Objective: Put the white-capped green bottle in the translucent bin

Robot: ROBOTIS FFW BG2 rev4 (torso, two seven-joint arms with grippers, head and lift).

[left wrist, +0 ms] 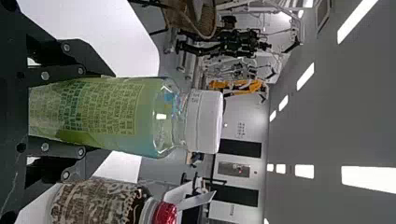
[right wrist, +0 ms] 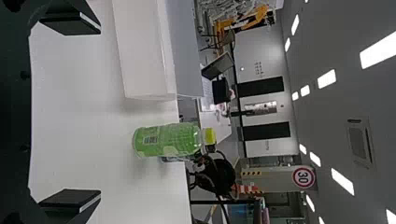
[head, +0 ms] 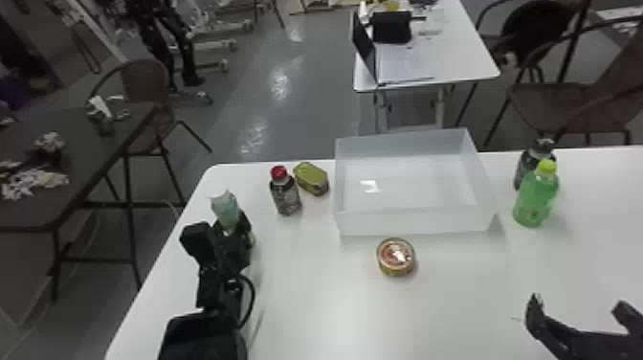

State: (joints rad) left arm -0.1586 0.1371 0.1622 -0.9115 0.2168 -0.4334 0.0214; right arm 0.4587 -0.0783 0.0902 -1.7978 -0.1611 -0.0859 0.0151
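Observation:
At the table's left side in the head view, my left gripper (head: 233,235) is shut on the green bottle (head: 226,210). The left wrist view has the white-capped green bottle (left wrist: 116,114) between the two fingers of my left gripper (left wrist: 88,114), its cap end beyond them and its lower end partly hidden. The translucent bin (head: 414,222) stands at the table's far edge, to the right of that bottle; its wall (right wrist: 142,51) shows in the right wrist view. Parked at the lower right, my right gripper (head: 578,306) stands open, as does the right gripper (right wrist: 95,112) in its wrist view.
A red-capped bottle (head: 286,194) and an oval tin (head: 312,179) stand between the held bottle and the bin. A round tin (head: 396,257) sits in front of the bin. Right of it are a yellow-capped green bottle (head: 536,196) and a dark bottle (head: 524,165).

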